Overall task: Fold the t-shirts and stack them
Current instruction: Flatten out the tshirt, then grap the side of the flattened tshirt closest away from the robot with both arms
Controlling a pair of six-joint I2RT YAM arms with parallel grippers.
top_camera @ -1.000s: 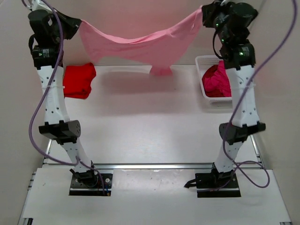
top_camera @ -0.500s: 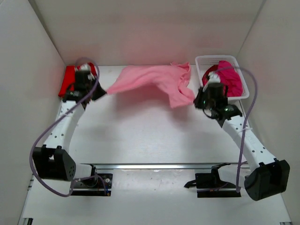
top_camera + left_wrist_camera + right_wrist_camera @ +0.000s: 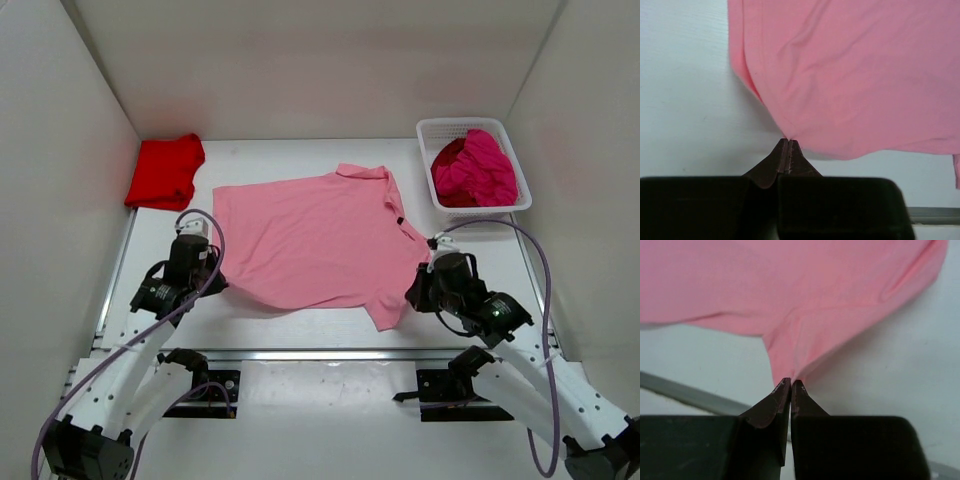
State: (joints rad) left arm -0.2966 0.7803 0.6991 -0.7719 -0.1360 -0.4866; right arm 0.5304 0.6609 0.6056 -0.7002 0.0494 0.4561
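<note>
The spread t-shirt (image 3: pixel 310 240) lies flat at the centre of the table (image 3: pixel 300 157), with the left gripper (image 3: pixel 222 286) at its near left corner and the right gripper (image 3: pixel 409 298) at its near right. The folded t-shirt (image 3: pixel 163 172) lies far left. The basket (image 3: pixel 481 208) stands far right, with crumpled t-shirts (image 3: pixel 478 170) inside.

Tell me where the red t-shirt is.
In the top view, the red t-shirt lies in the far left corner of the table, beyond the left gripper and left of the spread pink t-shirt.
</note>
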